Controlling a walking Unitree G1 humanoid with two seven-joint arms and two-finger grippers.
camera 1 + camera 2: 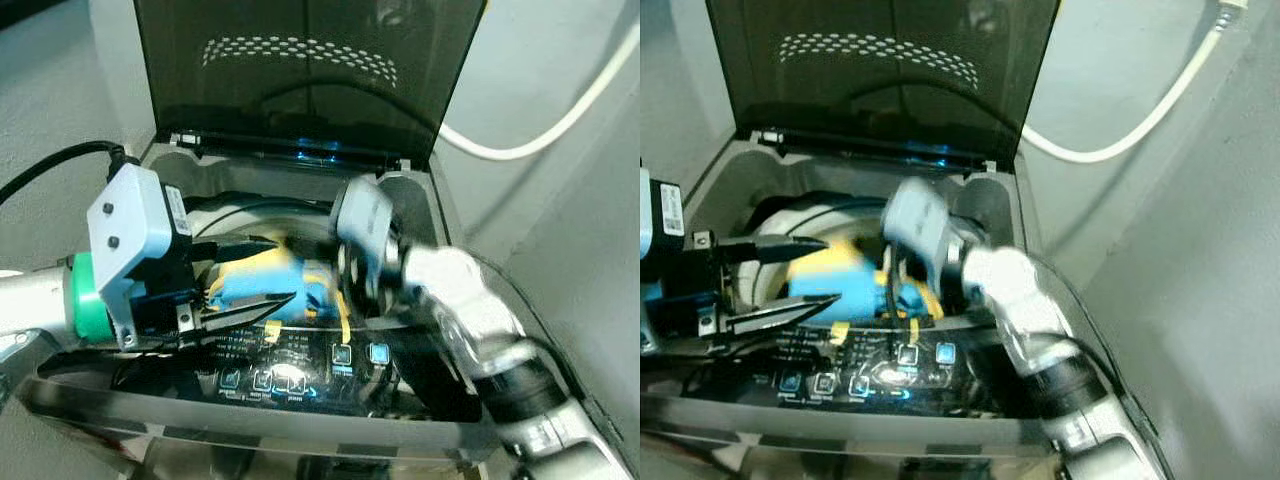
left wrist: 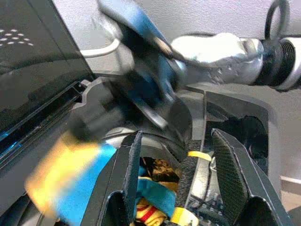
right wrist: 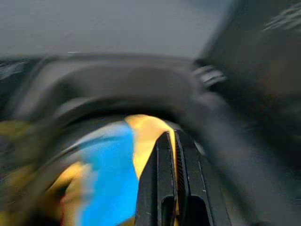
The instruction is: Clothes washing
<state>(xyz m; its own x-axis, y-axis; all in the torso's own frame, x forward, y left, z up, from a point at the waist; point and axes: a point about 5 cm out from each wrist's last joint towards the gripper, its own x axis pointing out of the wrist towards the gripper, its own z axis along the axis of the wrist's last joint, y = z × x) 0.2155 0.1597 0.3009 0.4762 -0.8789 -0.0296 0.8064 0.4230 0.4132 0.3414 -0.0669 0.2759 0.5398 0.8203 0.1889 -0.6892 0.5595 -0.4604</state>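
Head view: blue-and-yellow cloth garment [image 1: 262, 282] hangs over open top-loading washer drum [image 1: 790, 215]. My right gripper [image 3: 170, 162], fingers pinched on its edge, nearer; left gripper [image 1: 250, 283] spread open alongside.

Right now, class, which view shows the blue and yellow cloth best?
The left eye view: the cloth lies somewhat blurred in the washer drum. The right eye view shows it partly hidden by the right gripper; both wrist views blur it too.

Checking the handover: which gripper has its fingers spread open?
The left gripper; its fingers are spread beside the blue-and-yellow garment, while the right gripper is pinched shut.
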